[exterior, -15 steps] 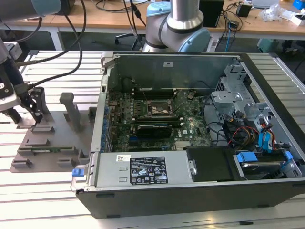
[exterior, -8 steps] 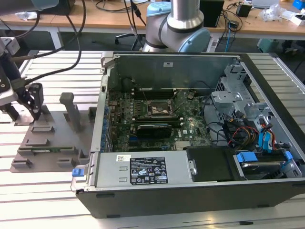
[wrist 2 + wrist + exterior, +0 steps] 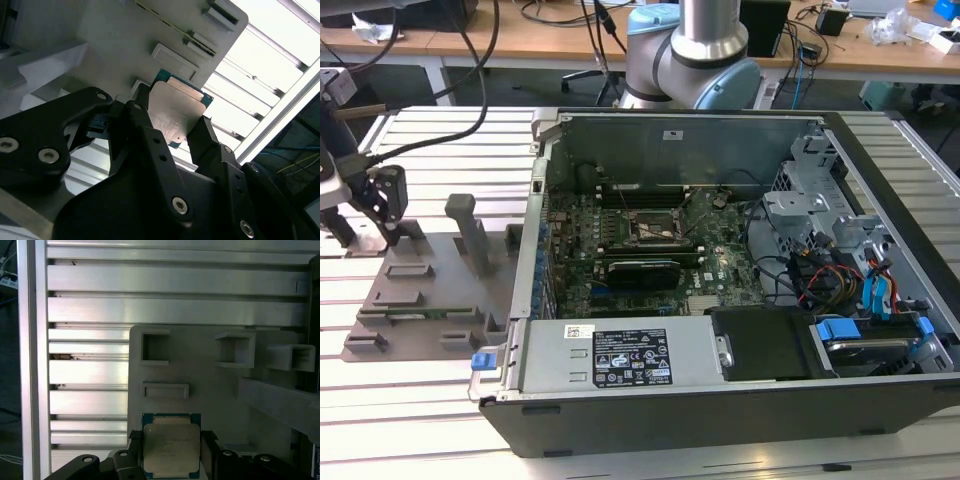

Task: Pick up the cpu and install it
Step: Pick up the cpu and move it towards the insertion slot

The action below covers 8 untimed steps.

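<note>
Gripping the cpu (image 3: 171, 452) by two opposite edges, the hand (image 3: 171, 437) has its black fingers (image 3: 145, 130) closed against the chip, over the grey fixture plate (image 3: 200, 370). Beyond lies the slatted aluminium desk (image 3: 150, 310), with the open computer case (image 3: 740, 260) towards the exterior view's right.

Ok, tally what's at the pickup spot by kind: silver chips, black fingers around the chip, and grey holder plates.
cpu: 1
black fingers, closed on the cpu's opposite edges: 2
grey holder plate: 1
Total: 4
</note>
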{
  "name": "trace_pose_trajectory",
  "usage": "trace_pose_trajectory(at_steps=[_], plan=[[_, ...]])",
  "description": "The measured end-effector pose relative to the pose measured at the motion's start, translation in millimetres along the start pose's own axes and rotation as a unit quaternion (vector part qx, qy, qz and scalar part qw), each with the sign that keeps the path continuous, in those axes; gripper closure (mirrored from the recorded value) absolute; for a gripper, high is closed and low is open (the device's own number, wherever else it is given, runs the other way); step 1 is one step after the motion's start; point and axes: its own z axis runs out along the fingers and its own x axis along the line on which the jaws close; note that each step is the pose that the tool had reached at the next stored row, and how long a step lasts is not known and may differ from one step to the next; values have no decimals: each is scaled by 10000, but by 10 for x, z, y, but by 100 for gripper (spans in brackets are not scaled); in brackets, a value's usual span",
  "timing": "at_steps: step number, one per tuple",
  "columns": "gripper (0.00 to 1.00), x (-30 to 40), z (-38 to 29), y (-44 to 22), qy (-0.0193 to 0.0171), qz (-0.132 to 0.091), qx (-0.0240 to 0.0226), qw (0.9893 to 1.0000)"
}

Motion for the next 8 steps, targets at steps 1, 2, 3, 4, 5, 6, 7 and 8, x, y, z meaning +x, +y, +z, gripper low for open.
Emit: trace_pose_trajectory(at_steps=[1, 2, 3, 4, 5, 6, 7, 8], plan=[[45, 0, -10, -1, 0, 0, 0, 10000], [45, 0, -21, -1, 0, 0, 0, 10000], [45, -1, -29, -2, 0, 0, 0, 10000], [45, -1, -39, -2, 0, 0, 0, 10000], [45, -1, -48, -3, 0, 0, 0, 10000], [45, -1, -56, -3, 0, 0, 0, 10000], [45, -2, -66, -4, 0, 0, 0, 10000], [45, -2, -70, -4, 0, 0, 0, 10000]])
